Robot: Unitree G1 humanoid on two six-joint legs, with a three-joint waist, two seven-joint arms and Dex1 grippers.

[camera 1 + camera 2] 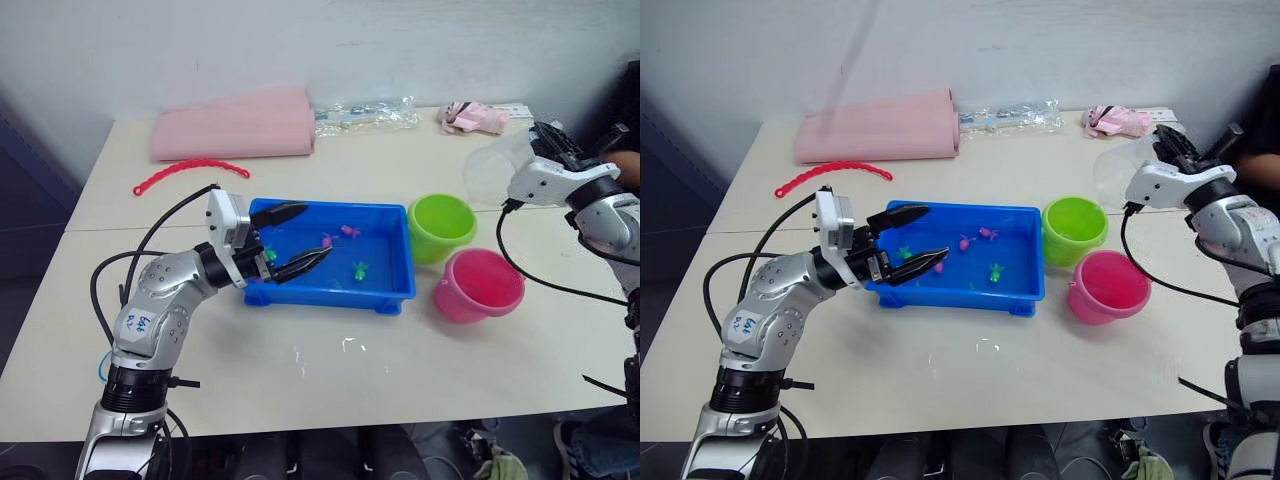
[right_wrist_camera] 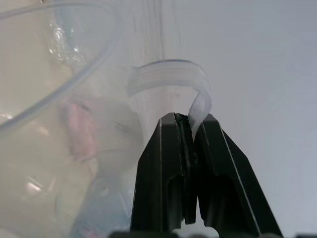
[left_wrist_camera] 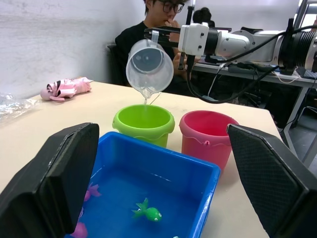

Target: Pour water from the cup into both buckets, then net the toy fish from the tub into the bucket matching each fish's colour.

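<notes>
My right gripper (image 1: 545, 140) is shut on the handle (image 2: 168, 74) of the clear cup (image 1: 492, 168), holding it tilted above the lime green bucket (image 1: 441, 227). In the left wrist view a thin stream of water falls from the cup (image 3: 148, 64) into the green bucket (image 3: 143, 124). The pink bucket (image 1: 480, 285) stands just to the front right of the green one. The blue tub (image 1: 330, 290) holds water with pink fish (image 1: 350, 231) and green fish (image 1: 359, 268). Above the tub's left end my left gripper (image 1: 316, 229) hovers open and holds nothing.
At the table's back lie a folded pink cloth (image 1: 235, 125), a red beaded strip (image 1: 190, 173), a clear plastic bag (image 1: 365, 113) and a pink-white bundle (image 1: 472, 117). A person (image 3: 148, 29) sits beyond the table's right end. Small water drops (image 1: 348, 343) lie before the tub.
</notes>
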